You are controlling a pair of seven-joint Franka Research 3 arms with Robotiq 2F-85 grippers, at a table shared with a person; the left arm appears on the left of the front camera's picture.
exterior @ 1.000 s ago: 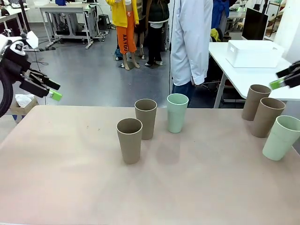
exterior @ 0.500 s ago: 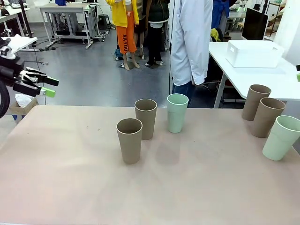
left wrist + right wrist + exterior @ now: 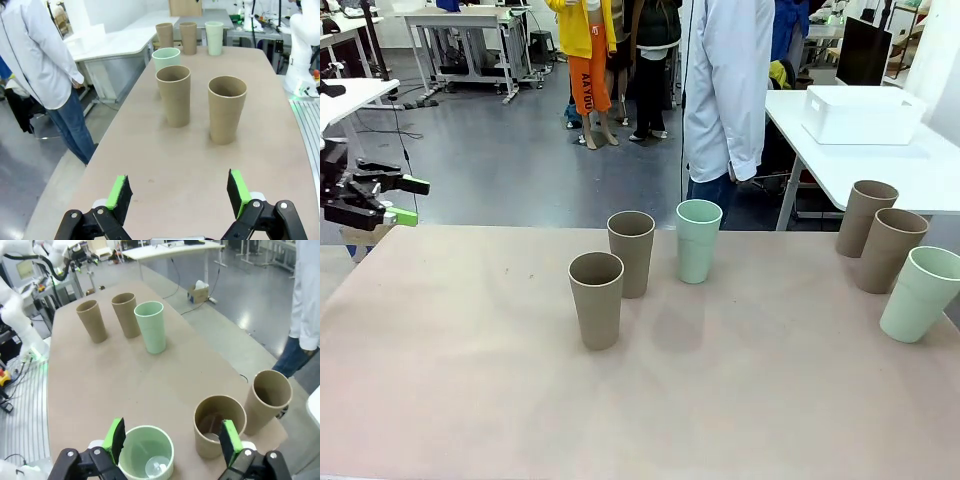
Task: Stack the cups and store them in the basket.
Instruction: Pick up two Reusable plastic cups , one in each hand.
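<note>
Six cups stand upright on the table. In the front view a brown cup (image 3: 596, 299), a second brown cup (image 3: 631, 252) and a mint cup (image 3: 699, 240) form a middle group. Two brown cups (image 3: 866, 217) (image 3: 890, 249) and a mint cup (image 3: 920, 293) stand at the right edge. The white basket (image 3: 863, 113) sits on a separate white table at the back right. My left gripper (image 3: 408, 200) hangs open off the table's left edge; its wrist view shows its open fingers (image 3: 178, 192) well short of the nearest brown cup (image 3: 227, 109). My right gripper (image 3: 173, 439) is open above the mint cup (image 3: 147, 452) and a brown cup (image 3: 220, 427).
A person in a white coat (image 3: 725, 90) stands at the table's far side, side-on. The front half of the tan table (image 3: 640, 410) is bare. The white side table (image 3: 880, 165) stands just beyond the right cup group.
The left gripper has drawn back to the left and slightly down, still open. The right gripper, at the right edge a second ago, has moved out of the front view. The cups have not moved.
</note>
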